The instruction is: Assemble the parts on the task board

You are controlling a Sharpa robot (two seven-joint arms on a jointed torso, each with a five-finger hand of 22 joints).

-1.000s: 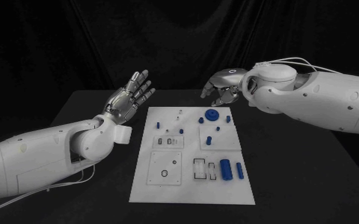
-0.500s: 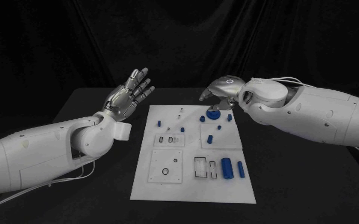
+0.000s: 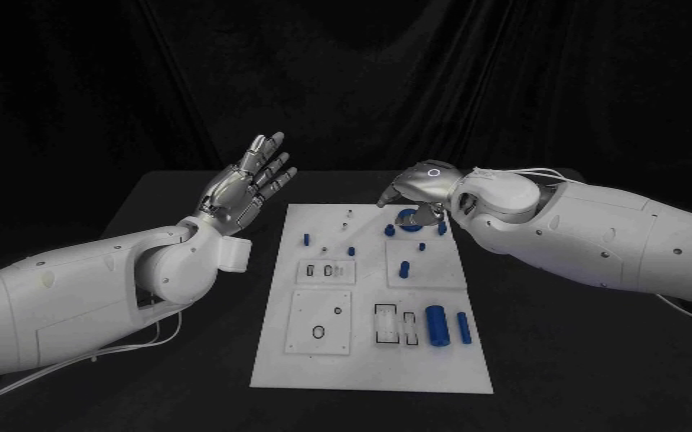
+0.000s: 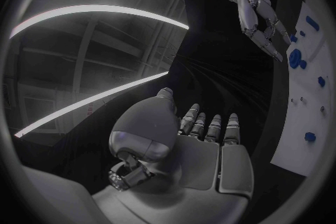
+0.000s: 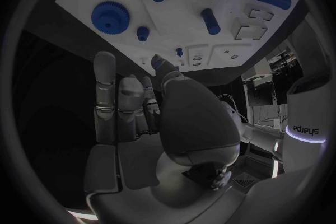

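A: What carried it all?

B: A matte black surface [image 3: 188, 222], and on it the flat white rectangular task board [image 3: 372, 357]. I'll place everything against that board.

A: And the arms?

B: The left robot hand [image 3: 248, 185] stood raised beside the board's far left corner, well clear of it, palm open, fingers apart and extended, holding nothing. The right robot hand [image 3: 417, 195] hung over the board's far right corner, fingers angled down and partly curled, also holding nothing. The right wrist view showed its fingertips [image 4: 274, 51] just short of the parts, not touching that I could see.

A: Which part lay beneath it?

B: The round blue toothed gear [image 5: 110, 15], on the board's far end near the right edge, with a small blue round peg [image 5: 143, 33] just beside it. Nearer the robot's end lay the thick blue cylinder [image 3: 436, 326] and a slimmer blue rod [image 3: 463, 327] side by side, next to rectangular cut-outs in the board.

A: So the step in hand?

B: Reaching for the gear, I judged. To do it well, the fingers should straddle the rim evenly, come down straight, and avoid nudging the peg. A flat gear leaves little edge to catch, so a firm pinch on opposite teeth before lifting seemed wise.
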